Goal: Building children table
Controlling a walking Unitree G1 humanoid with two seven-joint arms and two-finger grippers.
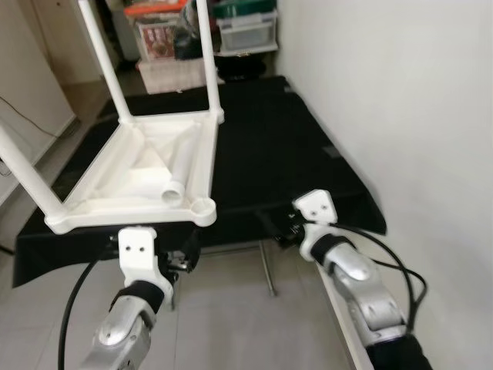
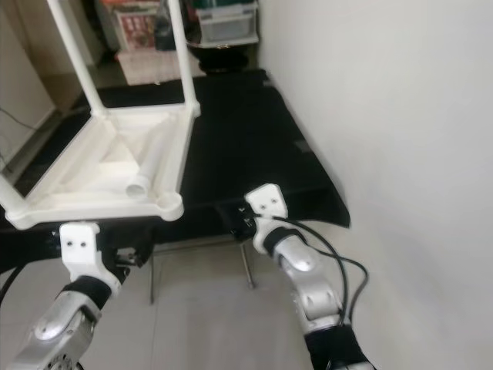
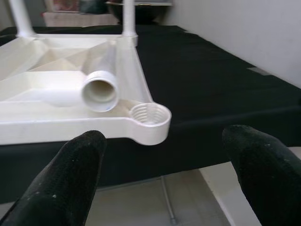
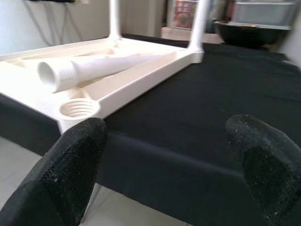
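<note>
An upturned white children's table (image 1: 146,166) lies on a black-covered surface (image 1: 285,146), at its left half and reaching the near edge. Three legs (image 1: 206,54) stand screwed in at the far-left, far-right and near-left corners. The near-right corner carries an empty threaded socket (image 3: 149,114); the head views show it as a plain round cup, while the left wrist view resolves the thread ridges inside it. A loose fourth leg (image 1: 179,166) lies inside the table's underside, its open threaded end pointing near, just beside the empty socket and not engaged with it. The left gripper (image 3: 164,174) is held just short of the near edge of the surface, below the socket corner; its wrist view shows the two black fingers (image 3: 70,179) spread wide with nothing between them. The right gripper (image 4: 169,169) is at the near edge further right, well apart from the table; its fingers (image 4: 70,169) are likewise wide apart and hold nothing. The right wrist view sees the loose leg and socket from the side. Storage boxes (image 1: 166,31) stand on the floor beyond the far end, and a white wall (image 1: 400,100) runs along the right.
</note>
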